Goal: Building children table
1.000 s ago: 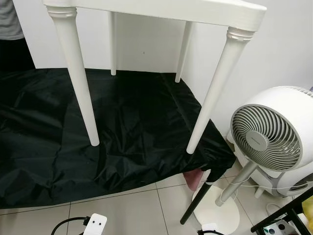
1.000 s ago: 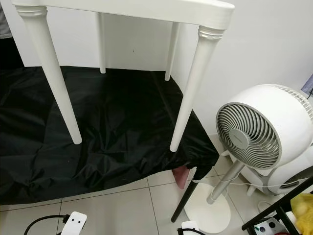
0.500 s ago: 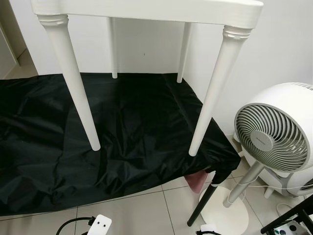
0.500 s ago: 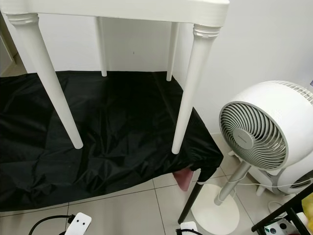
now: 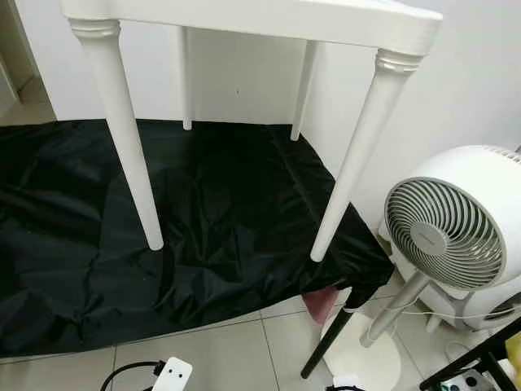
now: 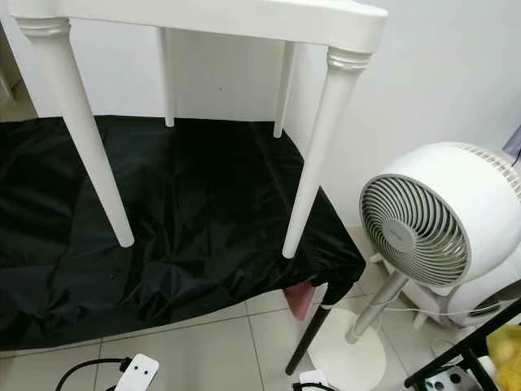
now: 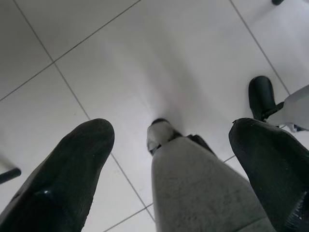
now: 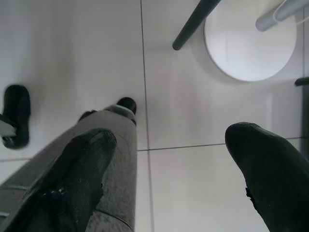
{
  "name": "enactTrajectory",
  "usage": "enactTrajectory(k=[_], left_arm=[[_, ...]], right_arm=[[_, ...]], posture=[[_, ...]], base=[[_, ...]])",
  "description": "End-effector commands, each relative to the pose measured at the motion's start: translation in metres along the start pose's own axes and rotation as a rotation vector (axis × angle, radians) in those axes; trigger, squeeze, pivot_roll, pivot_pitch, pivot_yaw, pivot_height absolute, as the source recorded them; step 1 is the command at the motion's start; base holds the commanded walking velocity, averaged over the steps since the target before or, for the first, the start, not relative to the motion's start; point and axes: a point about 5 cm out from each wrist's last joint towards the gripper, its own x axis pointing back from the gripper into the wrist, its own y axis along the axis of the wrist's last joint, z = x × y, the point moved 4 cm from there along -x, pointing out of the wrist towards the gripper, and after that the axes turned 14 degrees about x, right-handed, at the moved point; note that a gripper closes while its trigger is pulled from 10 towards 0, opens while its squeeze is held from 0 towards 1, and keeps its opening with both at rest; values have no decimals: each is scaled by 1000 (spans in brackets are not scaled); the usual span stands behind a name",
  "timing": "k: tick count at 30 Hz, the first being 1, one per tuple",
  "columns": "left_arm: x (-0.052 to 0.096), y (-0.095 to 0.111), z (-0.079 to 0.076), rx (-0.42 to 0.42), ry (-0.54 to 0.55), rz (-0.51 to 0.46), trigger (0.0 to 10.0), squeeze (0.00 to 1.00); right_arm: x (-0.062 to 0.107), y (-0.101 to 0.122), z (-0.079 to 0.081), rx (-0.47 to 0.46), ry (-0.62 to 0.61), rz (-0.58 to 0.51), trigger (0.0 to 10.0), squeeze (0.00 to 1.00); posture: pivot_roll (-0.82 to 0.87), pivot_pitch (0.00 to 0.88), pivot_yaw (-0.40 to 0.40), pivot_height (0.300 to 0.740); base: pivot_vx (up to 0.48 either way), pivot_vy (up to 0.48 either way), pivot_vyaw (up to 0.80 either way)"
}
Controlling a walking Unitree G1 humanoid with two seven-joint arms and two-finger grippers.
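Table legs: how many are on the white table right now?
4. Front left leg and front right leg rest on the black sheet; back left leg and back right leg stand near the wall.

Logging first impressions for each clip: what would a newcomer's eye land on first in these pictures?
First, the small white table with four tapered legs, standing upright on a crinkled black plastic sheet spread over a raised table against the wall. Next, the round white pedestal fan to the table's right, beside the sheet's corner. Both grippers hang idle over bare tiles, the left gripper and right gripper each with fingers apart.
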Motion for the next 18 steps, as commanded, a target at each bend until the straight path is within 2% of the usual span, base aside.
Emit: enactTrajectory(k=[1,8,12,18], left_arm=[[1,-5,-1,4,3,11,10000,0],[1,-9,4,55,45,24,10000,0],[1,-8,2,6,31,30,10000,0],[0,-8,-1,-17,19,31,10000,0]], right_arm=[[0,-1,0,33,11,11,10000,0],[-1,0,1,28,15,14,10000,0],[-1,-1,1,21,11,18,10000,0],[-1,-2,0,2,4,23,10000,0]], posture=[[11,0,-103,740],[20,0,-86,740],[13,0,-77,740],[3,0,-69,740]], base=[[0,0,0],[0,0,0],[0,0,0],[0,0,0]])
